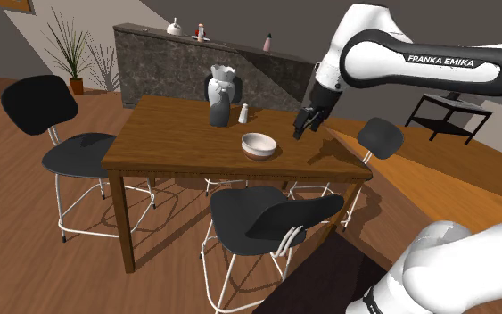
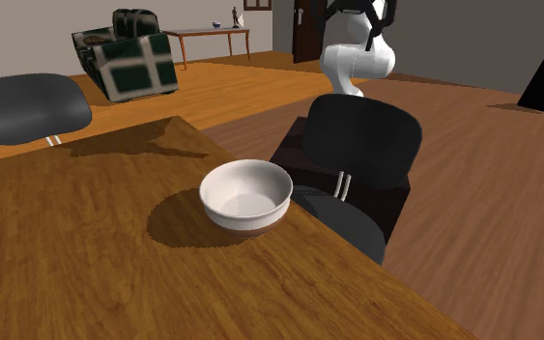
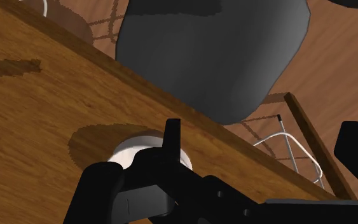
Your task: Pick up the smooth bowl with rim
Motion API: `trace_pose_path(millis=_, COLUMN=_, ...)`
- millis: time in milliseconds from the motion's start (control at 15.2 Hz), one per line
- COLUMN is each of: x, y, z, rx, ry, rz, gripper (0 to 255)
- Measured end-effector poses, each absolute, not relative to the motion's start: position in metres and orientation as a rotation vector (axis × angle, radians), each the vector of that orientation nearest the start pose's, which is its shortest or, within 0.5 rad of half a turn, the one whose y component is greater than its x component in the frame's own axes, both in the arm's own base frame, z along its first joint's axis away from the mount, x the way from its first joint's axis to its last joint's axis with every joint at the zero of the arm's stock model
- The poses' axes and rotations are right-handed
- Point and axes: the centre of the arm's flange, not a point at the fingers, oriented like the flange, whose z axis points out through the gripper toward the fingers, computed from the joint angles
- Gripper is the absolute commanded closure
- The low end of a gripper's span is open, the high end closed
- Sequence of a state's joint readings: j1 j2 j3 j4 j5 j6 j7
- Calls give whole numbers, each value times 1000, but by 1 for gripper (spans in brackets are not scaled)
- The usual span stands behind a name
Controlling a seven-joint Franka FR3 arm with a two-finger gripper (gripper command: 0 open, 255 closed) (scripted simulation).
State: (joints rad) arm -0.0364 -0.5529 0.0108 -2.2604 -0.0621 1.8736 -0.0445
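We find the bowl point(image 1: 259, 144) on the table point(image 1: 168, 134), near its front edge in the shoulder view. Behind it, toward that view's left, stands a vase point(image 1: 222, 94) with a shaker point(image 1: 243, 113) just beside it. The gripper point(image 1: 304, 125) hangs over the table at the bowl's right (apart from it). A chair point(image 1: 61, 134) sits at the table's left, a second chair point(image 1: 271, 214) in front, a third chair point(image 1: 384, 138) at the right, and a counter point(image 1: 177, 62) behind.

Furnished home, dining area — wooden worktop point(image 1: 177, 143) ringed by black chairs point(image 1: 75, 153), stone-faced bar counter point(image 1: 195, 61) with bottles point(image 1: 266, 41) behind, potted plant point(image 1: 72, 52) in corner — dark green armchair point(image 2: 134, 58) and side table point(image 2: 207, 35) across wood floor point(image 2: 492, 212).
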Motion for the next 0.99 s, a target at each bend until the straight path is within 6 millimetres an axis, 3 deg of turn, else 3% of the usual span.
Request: trace_pose_path(millis=990, x=567, y=-27, z=477, rx=-3277, ry=10, rz=-224, gripper=0)
